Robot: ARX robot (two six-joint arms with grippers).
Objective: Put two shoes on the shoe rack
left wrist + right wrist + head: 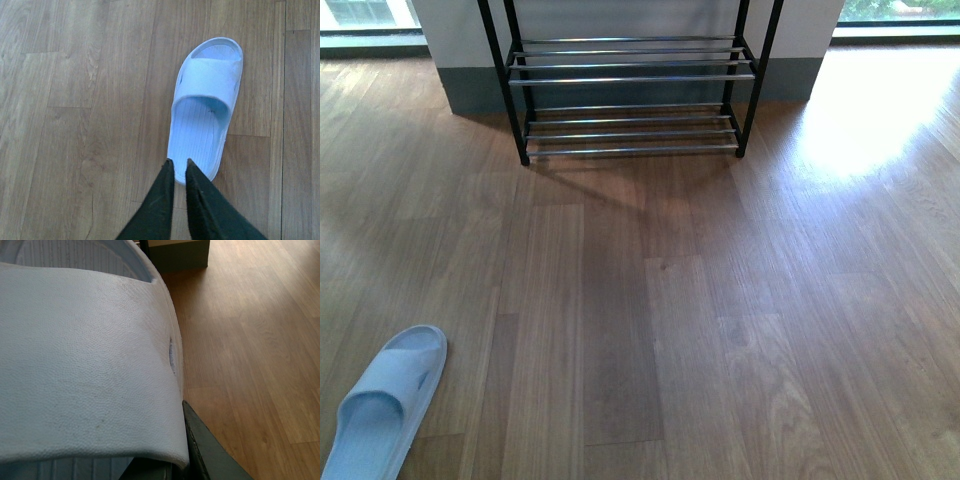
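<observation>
One pale blue slide [385,405] lies flat on the wood floor at the near left of the front view. The left wrist view looks down on that slide [207,105]; my left gripper [178,162] is shut and empty, its tips just over the slide's heel edge. A second pale blue slide [85,365] fills the right wrist view. My right gripper [170,465] is shut on its strap, with one dark finger [200,450] showing beside the strap and the other hidden under it. The shoe rack [630,75], black frame with chrome bars, stands empty at the far centre. Neither arm shows in the front view.
A grey skirting and white wall [470,85] run behind the rack, with windows at both far corners. Sunlight glares on the floor [860,130] at the far right. Bare wood planks lie between the slide and the rack.
</observation>
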